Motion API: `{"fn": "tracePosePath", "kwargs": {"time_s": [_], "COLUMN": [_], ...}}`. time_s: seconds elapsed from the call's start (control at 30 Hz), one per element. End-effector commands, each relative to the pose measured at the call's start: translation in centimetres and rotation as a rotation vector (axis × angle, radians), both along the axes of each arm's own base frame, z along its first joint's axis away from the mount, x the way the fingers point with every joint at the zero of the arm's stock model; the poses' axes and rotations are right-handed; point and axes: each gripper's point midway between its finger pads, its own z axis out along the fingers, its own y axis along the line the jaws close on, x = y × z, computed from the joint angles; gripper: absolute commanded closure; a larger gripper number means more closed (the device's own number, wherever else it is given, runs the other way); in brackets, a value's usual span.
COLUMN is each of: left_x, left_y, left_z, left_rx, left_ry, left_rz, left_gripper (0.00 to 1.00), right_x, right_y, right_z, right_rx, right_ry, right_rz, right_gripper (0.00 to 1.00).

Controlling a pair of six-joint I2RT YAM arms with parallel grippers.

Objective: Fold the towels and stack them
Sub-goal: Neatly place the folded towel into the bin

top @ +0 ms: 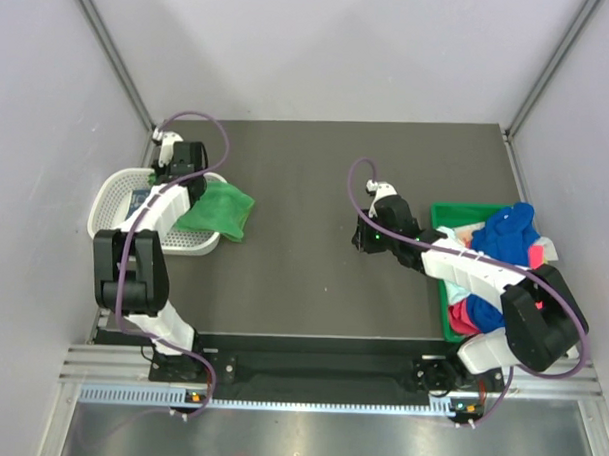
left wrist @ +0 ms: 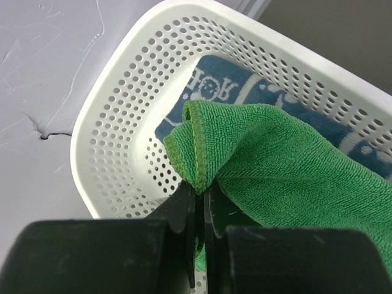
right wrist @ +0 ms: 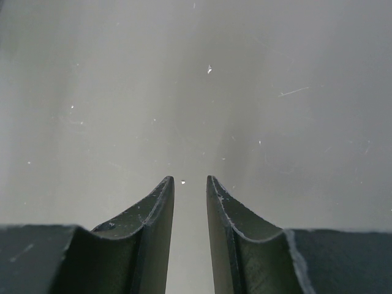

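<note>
My left gripper [left wrist: 199,191] is shut on a fold of the green towel [left wrist: 288,165], holding it over the white mesh basket [left wrist: 122,92]. In the top view the green towel [top: 218,210] drapes over the basket's right rim onto the table, with the left gripper [top: 191,189] at its left edge. A blue-and-white patterned towel [left wrist: 220,86] lies inside the basket under it. My right gripper [right wrist: 190,184] is slightly open and empty over bare table; it shows in the top view [top: 362,236] left of the bin. A royal blue towel [top: 507,230], pale and pink/red towels [top: 464,316] are heaped in the bin.
The green plastic bin [top: 447,210] stands at the table's right edge, partly hidden by the right arm. The white basket [top: 111,189] sits at the left edge against the grey wall. The dark table [top: 303,278] lies between them.
</note>
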Motion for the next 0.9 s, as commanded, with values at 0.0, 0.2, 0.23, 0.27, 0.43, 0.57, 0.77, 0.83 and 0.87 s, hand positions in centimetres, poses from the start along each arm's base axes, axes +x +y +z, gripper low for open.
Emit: {"fn": "tracePosePath", "kwargs": {"time_s": [0.0, 0.2, 0.23, 0.27, 0.43, 0.57, 0.77, 0.83, 0.87], "left_x": [0.9, 1.1, 1.0, 1.1, 1.0, 0.7, 0.7, 0.7, 0.8], "left_y": [1.9, 3.7, 4.2, 4.4, 5.7, 7.4, 8.9, 9.2, 9.3], "left_z": [0.8, -0.3, -0.7, -0.7, -2.0, -2.8, -2.3, -1.7, -1.6], "left_rx": [0.026, 0.033, 0.032, 0.033, 0.048, 0.065, 0.087, 0.086, 0.075], "left_ry": [-0.068, -0.050, -0.041, -0.041, 0.005, 0.034, 0.030, 0.005, -0.006], "left_rz": [0.037, 0.072, 0.083, 0.086, 0.116, 0.162, 0.201, 0.207, 0.206], "left_gripper": [1.00, 1.00, 1.00, 1.00, 1.00, 1.00, 1.00, 1.00, 1.00], "right_x": [0.0, -0.2, -0.2, -0.2, -0.4, -0.4, -0.5, -0.4, -0.5], "right_y": [1.5, 1.8, 1.8, 1.8, 2.0, 2.0, 2.0, 2.0, 2.0], "right_z": [1.1, 1.0, 1.0, 1.1, 1.1, 1.1, 1.1, 1.1, 1.0], "right_rx": [0.046, 0.051, 0.052, 0.055, 0.056, 0.057, 0.056, 0.055, 0.054], "right_ry": [-0.039, -0.037, -0.039, -0.040, -0.041, -0.043, -0.043, -0.042, -0.041], "right_rz": [0.029, 0.041, 0.041, 0.040, 0.047, 0.048, 0.049, 0.049, 0.049], "right_gripper": [0.72, 0.72, 0.72, 0.72, 0.72, 0.72, 0.72, 0.72, 0.72]}}
